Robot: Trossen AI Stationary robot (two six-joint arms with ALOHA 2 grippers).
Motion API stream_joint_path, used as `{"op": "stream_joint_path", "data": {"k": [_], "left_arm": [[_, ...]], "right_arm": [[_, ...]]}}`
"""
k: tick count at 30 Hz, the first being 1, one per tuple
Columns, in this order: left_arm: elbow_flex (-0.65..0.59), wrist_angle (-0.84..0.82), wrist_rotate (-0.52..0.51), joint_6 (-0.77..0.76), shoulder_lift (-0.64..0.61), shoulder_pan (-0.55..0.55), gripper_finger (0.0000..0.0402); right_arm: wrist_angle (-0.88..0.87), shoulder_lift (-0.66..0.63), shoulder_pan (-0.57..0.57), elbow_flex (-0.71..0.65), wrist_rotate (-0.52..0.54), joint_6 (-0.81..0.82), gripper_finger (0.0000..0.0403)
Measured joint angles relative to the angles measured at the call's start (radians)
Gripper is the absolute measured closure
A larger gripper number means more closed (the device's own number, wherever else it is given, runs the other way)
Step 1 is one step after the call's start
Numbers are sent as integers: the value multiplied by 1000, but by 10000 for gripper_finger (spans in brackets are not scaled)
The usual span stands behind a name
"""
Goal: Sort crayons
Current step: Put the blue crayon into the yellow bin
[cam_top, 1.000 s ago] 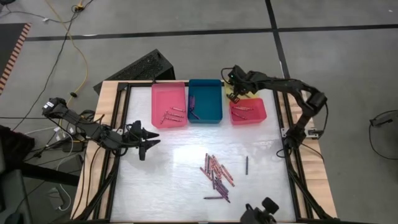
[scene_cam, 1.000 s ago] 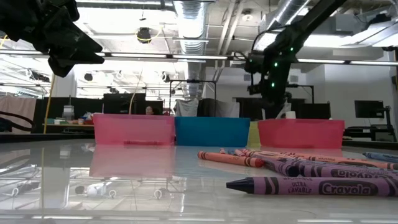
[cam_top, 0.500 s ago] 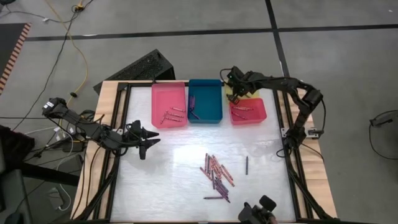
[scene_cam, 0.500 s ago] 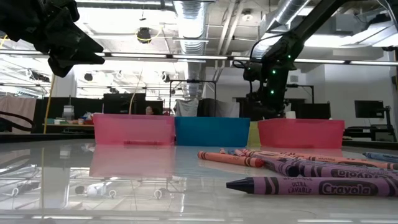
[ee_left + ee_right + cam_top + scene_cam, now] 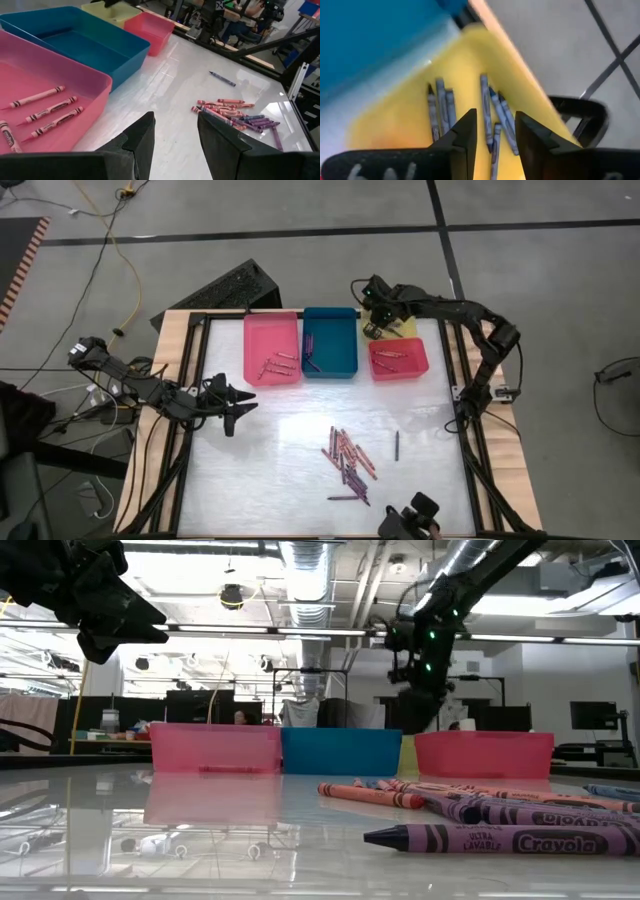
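Right pincer (image 5: 373, 321) hangs over the shallow yellow plastic tray (image 5: 470, 70) at the far edge of the white counter (image 5: 290, 450), fingers (image 5: 465, 135) parted and empty. Only the right wrist view shows this tray's contents: several blue-grey wax crayons (image 5: 490, 112) lying side by side. The high view shows the loose crayon pile (image 5: 348, 455) near the counter's middle, one dark crayon (image 5: 396, 445) apart to its right. Left pincer (image 5: 236, 402) hovers at the counter's left side, jaws apart, holding nothing. The left wrist view reveals pink crayons (image 5: 47, 110) in the large pink plastic tray (image 5: 95, 80), beside the teal plastic tray (image 5: 75, 37). The low view alone reads the purple crayon labels (image 5: 500, 837).
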Motion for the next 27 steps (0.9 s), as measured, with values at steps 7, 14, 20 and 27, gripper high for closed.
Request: {"op": "stream_joint_path", "data": {"k": [7, 14, 20, 27], "left_arm": [[0, -2, 0, 8, 0, 0, 262], [0, -34, 4, -3, 0, 0, 262], [0, -47, 5, -28, 0, 0, 262], [0, -47, 3, -30, 0, 0, 262]], "right_arm": [[-146, -56, 74, 162, -113, 9, 275], [-278, -191, 205, 195, -234, 107, 275], [-527, -267, 339, 189, -232, 330, 275], [-620, -341, 566, 36, -144, 748, 275]]}}
